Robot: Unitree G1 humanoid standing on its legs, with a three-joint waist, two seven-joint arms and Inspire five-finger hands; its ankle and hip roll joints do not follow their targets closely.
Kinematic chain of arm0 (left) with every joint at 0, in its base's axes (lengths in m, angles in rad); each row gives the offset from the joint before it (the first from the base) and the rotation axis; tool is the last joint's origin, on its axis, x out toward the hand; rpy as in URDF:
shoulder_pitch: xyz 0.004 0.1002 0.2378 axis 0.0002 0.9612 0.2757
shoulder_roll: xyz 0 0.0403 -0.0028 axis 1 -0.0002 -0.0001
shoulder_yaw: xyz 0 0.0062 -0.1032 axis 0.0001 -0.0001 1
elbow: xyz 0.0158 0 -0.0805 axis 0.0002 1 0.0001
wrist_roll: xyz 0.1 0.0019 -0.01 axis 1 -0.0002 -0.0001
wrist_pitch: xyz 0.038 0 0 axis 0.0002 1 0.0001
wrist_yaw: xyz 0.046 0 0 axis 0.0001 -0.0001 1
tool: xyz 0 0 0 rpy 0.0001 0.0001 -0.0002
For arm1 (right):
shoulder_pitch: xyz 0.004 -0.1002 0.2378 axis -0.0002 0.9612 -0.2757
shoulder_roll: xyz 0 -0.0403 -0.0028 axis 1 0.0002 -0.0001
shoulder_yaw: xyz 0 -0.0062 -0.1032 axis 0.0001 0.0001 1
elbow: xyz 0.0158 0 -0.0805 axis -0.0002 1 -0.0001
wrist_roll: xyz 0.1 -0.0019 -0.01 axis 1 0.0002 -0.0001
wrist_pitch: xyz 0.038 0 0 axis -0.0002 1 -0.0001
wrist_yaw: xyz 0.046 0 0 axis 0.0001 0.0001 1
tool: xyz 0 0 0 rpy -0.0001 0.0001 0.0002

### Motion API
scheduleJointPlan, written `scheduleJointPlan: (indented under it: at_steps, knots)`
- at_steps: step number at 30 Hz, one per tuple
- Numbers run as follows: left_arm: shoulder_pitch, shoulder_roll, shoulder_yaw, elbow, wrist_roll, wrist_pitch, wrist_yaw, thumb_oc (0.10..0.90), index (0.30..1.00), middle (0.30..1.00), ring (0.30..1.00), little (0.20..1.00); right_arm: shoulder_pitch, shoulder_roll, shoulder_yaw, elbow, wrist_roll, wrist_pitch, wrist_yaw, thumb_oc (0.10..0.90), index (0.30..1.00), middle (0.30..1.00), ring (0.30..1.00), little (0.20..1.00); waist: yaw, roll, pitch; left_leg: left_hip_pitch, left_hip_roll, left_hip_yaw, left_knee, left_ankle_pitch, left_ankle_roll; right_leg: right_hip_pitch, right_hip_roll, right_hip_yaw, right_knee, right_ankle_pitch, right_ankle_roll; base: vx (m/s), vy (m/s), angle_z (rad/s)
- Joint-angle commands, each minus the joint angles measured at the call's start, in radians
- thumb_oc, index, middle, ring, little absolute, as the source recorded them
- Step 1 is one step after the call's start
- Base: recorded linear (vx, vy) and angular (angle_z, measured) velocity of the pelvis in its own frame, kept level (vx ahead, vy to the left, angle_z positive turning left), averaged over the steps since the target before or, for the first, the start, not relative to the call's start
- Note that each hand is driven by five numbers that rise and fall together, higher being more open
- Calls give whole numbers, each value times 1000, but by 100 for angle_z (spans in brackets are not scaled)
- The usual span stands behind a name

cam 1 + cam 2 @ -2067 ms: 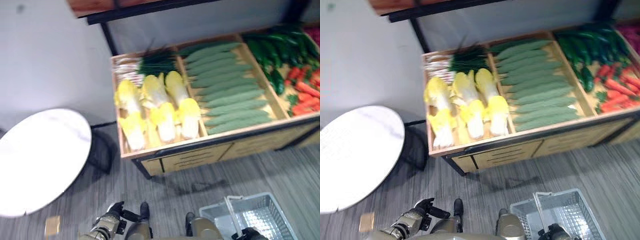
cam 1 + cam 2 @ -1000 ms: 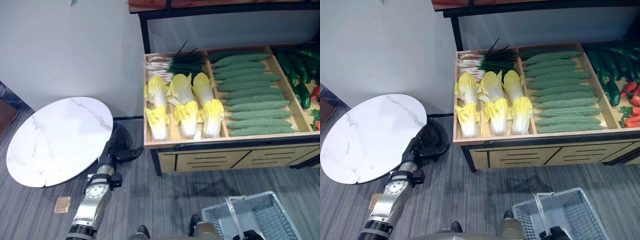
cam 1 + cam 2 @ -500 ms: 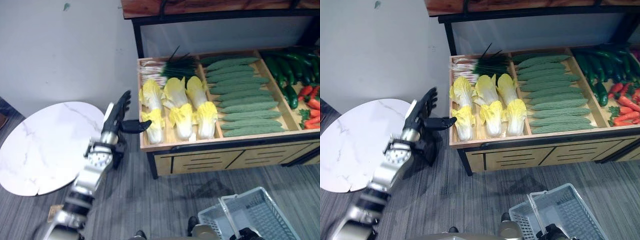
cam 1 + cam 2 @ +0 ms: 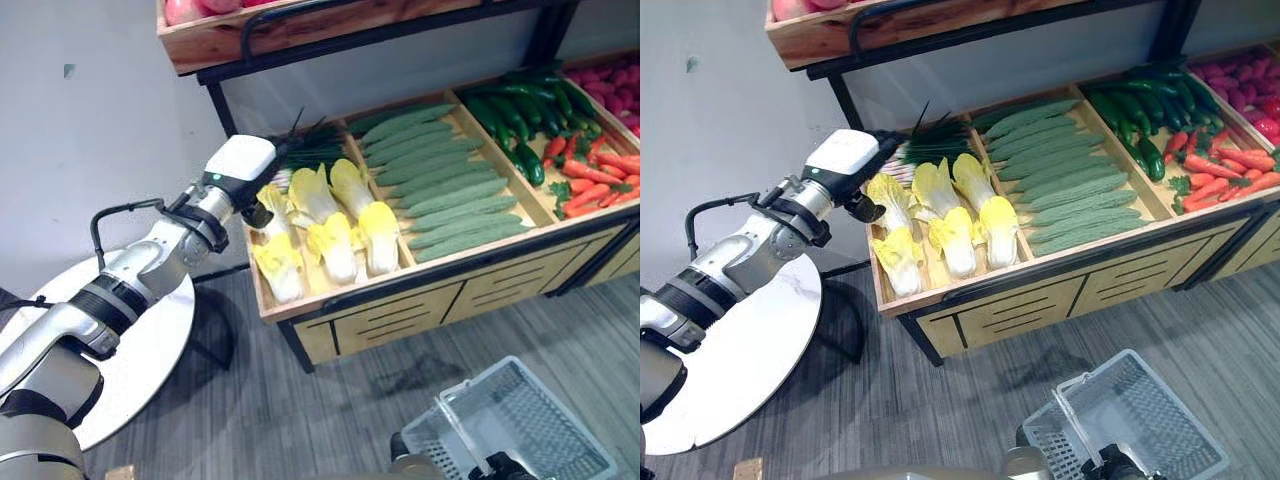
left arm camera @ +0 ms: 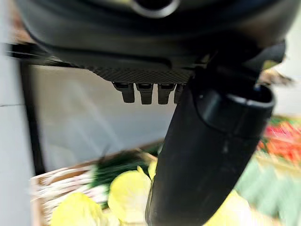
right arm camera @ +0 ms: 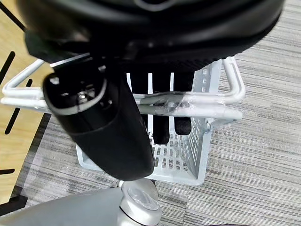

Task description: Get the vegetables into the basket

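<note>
Six yellow cabbages [image 4: 318,225] lie in the wooden stand's [image 4: 400,300] leftmost bin, cucumbers [image 4: 440,190] one bin over. Left hand [image 4: 240,165] above that bin's outer edge, fingers straight. Right hand [image 6: 160,117] curled round the basket's [image 4: 1140,420] handle, on the floor before the stand

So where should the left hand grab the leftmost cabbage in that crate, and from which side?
Probably around its pale lower stalk, coming from above. The leftmost cabbage lies lengthwise, leafy yellow end toward the crate's back; its left flank is close to the crate wall and another cabbage lies on its right, so side access looks tight. The left hand hovers over its far end.
</note>
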Motion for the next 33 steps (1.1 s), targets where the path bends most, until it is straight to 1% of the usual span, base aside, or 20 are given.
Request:
scheduleJointPlan:
  at_steps: [1,2,3,5,6,7,11,14,17,22,23,29,33]
  knots:
    - [-210,60,26,95,67,1,66,900,1000,1000,1000,1000,-27,15,51,-13,-13,-48,-4,400,300,300,300,300,-44,-22,5,-10,23,-21,1,68,-86,-22,-62,45,55,-7,99,-5,32,-21]
    - [-213,58,23,99,67,0,68,900,1000,1000,1000,1000,-27,16,50,-13,-13,-48,-4,400,300,300,300,300,-41,-22,2,-13,23,-20,1,68,-86,-26,-61,46,56,-6,99,-8,33,-26]
    - [-223,51,-1,133,88,0,69,900,1000,1000,1000,1000,-35,12,51,-17,-11,-52,-10,400,300,300,300,300,-53,-10,5,-24,21,-12,1,70,-87,-43,-64,55,56,0,102,-3,37,-28]
    - [-206,36,-5,165,88,5,73,900,1000,1000,1000,1000,-44,12,51,-23,-8,-53,-16,400,300,300,300,300,-64,1,8,-39,20,-1,1,72,-88,-66,-66,67,53,9,104,6,45,-24]
    - [-205,34,-4,167,89,5,74,900,1000,1000,1000,1000,-44,10,51,-23,-8,-53,-16,400,300,300,300,300,-63,2,8,-36,18,-1,1,67,-88,-63,-68,67,54,5,107,-11,33,-19]
    - [-195,23,-3,185,93,10,71,900,1000,1000,1000,1000,-49,9,53,-28,-9,-53,-20,400,300,300,300,300,-70,9,12,-51,16,2,1,73,-88,-81,-69,76,51,15,105,-3,35,-25]
    - [-191,-25,-20,282,116,31,65,900,1000,1000,1000,1000,-64,-2,50,-27,-5,-51,-30,400,300,300,300,300,-84,29,18,-85,11,3,1,73,-89,-115,-79,86,46,24,111,-32,22,-14]
    - [-176,-59,-16,360,116,44,59,900,1000,1000,1000,1000,-72,0,51,-30,3,-50,-36,400,300,300,300,300,-94,36,23,-113,11,9,1,80,-91,-147,-80,96,44,35,111,-17,13,-4]
    - [-171,-78,-19,412,126,50,60,900,1000,1000,1000,1000,-83,-3,58,-31,6,-50,-40,400,300,300,300,300,-100,41,25,-138,10,16,1,83,-91,-181,-81,109,42,44,113,-26,13,-7]
    - [-153,-93,-17,466,143,60,58,900,1000,1000,1000,1000,-90,-5,64,-27,5,-49,-47,400,300,300,300,300,-101,41,35,-169,13,24,1,89,-92,-219,-79,128,38,58,113,-38,-1,-14]
    - [-150,-99,-17,484,148,61,62,900,1000,1000,1000,1000,-94,-6,67,-24,5,-50,-49,400,300,300,300,300,-104,37,40,-186,15,29,1,91,-93,-240,-77,137,37,65,112,-34,-2,-12]
    - [-146,-119,-16,503,166,68,80,900,1000,1000,1000,1000,-104,-5,79,-21,7,-51,-55,400,300,300,300,300,-99,34,36,-232,24,34,1,98,-96,-288,-72,150,35,74,112,-36,-15,-8]
    - [-162,-127,-21,462,180,62,123,900,1000,1000,1000,1000,-114,-4,92,-20,14,-56,-62,400,300,300,300,300,-92,36,31,-251,27,36,1,104,-100,-311,-71,154,36,79,113,-15,-9,-6]
